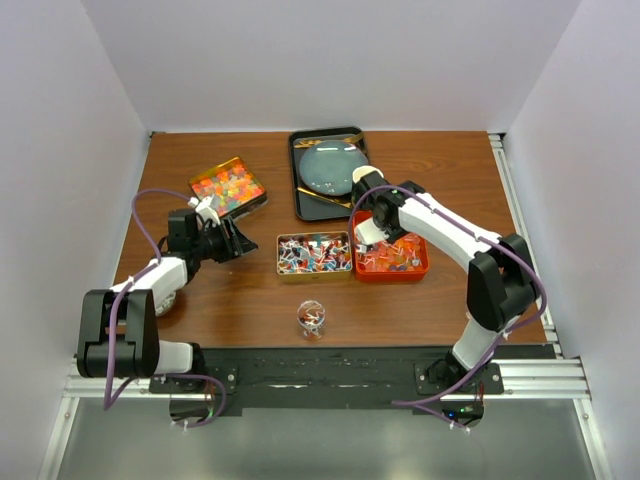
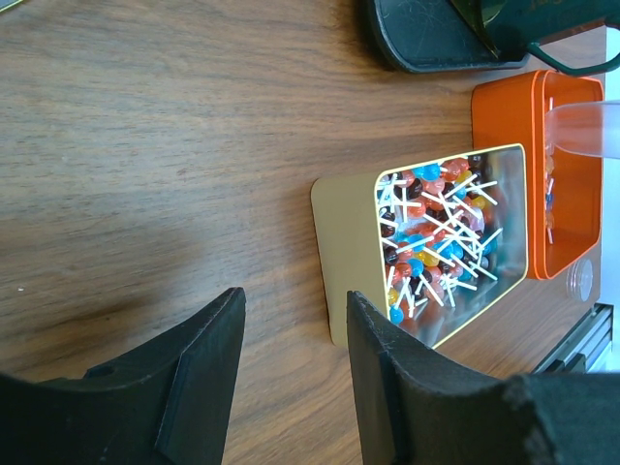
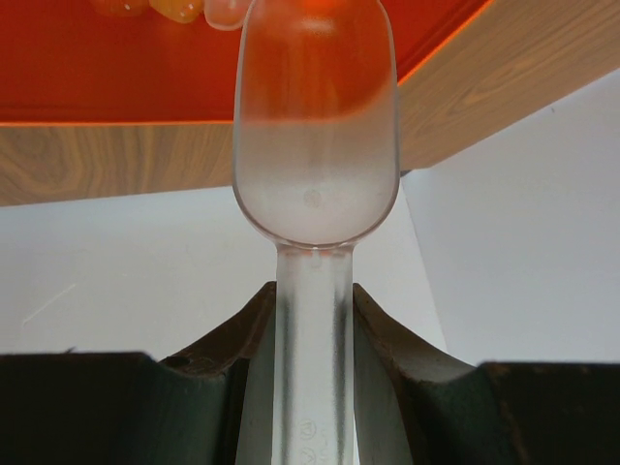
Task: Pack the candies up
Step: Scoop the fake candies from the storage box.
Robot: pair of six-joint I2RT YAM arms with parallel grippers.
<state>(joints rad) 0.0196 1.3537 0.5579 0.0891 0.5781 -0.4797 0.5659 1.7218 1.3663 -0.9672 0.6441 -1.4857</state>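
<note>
The candies show in three places. Small lollipops with white sticks [image 1: 312,252] [image 2: 436,232] fill a gold tin [image 2: 351,252]. More candies [image 1: 392,262] lie in an orange tin [image 1: 422,268] [image 3: 97,68] [image 2: 504,126]. A few sit in a small clear cup [image 1: 311,316]. My right gripper [image 1: 368,232] [image 3: 312,320] is shut on the handle of a clear plastic scoop [image 3: 315,126] [image 2: 581,131], and the scoop's empty bowl hangs over the orange tin's edge. My left gripper [image 1: 236,241] [image 2: 291,329] stands open and empty just above the wood, left of the gold tin.
A gold tin of multicoloured jelly squares [image 1: 228,187] sits at the back left. A dark tray [image 1: 300,190] [image 2: 436,39] holding a round glass lid [image 1: 330,166] stands behind the two tins. White walls close in three sides of the table.
</note>
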